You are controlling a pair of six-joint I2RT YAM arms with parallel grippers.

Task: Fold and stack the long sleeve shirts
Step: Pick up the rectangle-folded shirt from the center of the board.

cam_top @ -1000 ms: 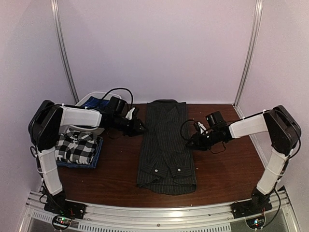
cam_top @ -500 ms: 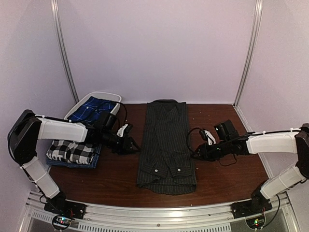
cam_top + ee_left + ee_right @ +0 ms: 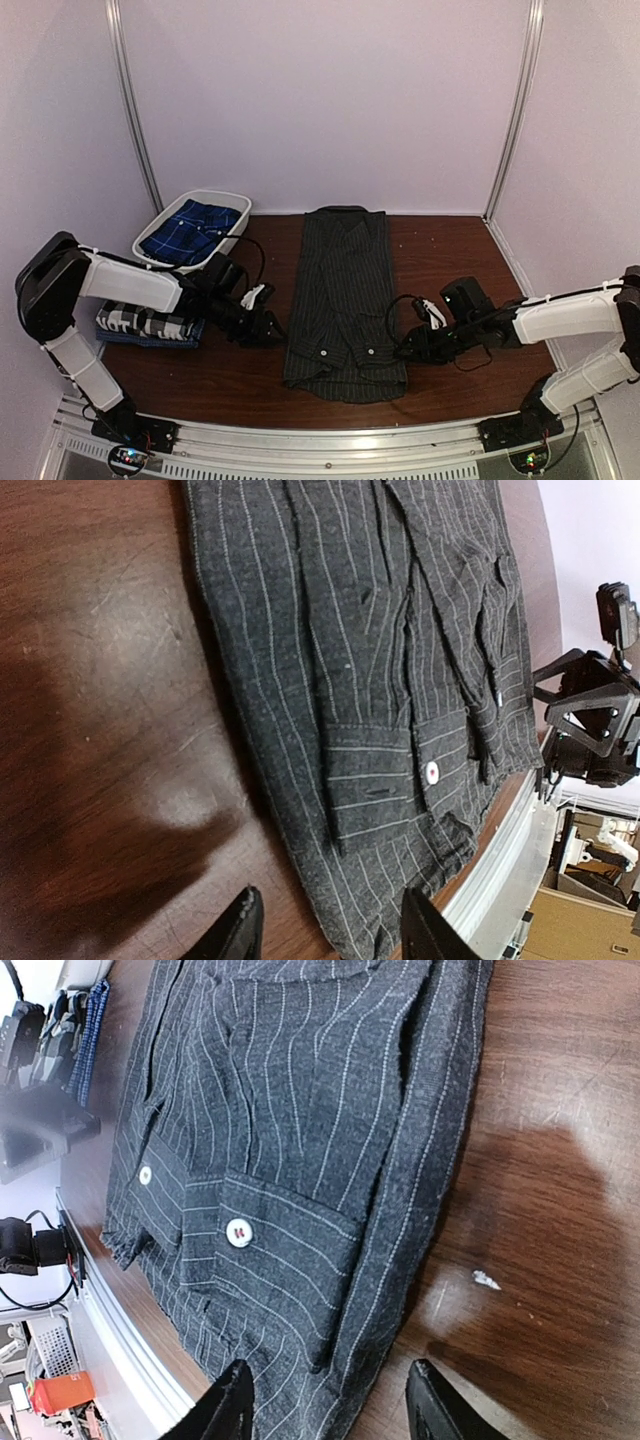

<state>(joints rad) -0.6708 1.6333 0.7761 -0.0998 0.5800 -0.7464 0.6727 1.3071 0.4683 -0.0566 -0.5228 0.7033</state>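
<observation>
A charcoal pinstriped long sleeve shirt (image 3: 343,300) lies flat lengthwise in the middle of the table, sleeves folded in over its body. My left gripper (image 3: 274,331) sits low at its left edge near the hem. It is open, and the shirt's (image 3: 400,630) edge lies between the fingertips. My right gripper (image 3: 403,351) is low at the right edge near the hem, also open, its jaws on either side of the shirt's (image 3: 290,1110) side seam. A folded black-and-white checked shirt (image 3: 145,322) rests on blue cloth (image 3: 197,331) at the left.
A white basket (image 3: 235,200) at the back left holds a blue plaid garment (image 3: 192,228). A metal rail (image 3: 330,440) runs along the table's near edge. Pale walls with two upright metal posts close in the back and sides.
Both arms have swung toward the near end of the pinstriped shirt, and the left one has dropped lower. Both grippers have opened wider. The left arm now covers less of the basket.
</observation>
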